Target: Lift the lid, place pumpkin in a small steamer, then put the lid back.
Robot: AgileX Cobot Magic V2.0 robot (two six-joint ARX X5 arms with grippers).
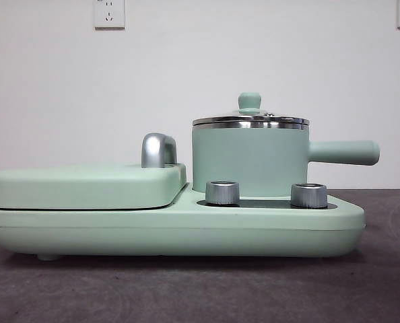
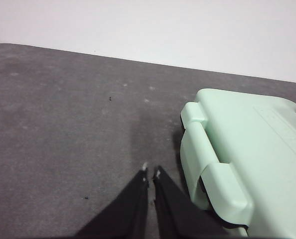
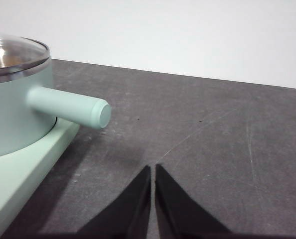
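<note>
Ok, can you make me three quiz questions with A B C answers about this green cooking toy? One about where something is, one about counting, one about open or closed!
1. Where is the lid?
A. On the small steamer
B. On the table
C. In a gripper

2. How many silver knobs are on the front of the base?
A. One
B. Two
C. Four

3. How are the left gripper and right gripper?
A. Both wide open
B. One holding the lid
C. Both shut and holding nothing

Answers:
1. A, the glass lid sits on the pot's chrome rim.
2. B, two round silver knobs stand side by side below the pot.
3. C, in each wrist view the black jaws meet over the bare table.
</note>
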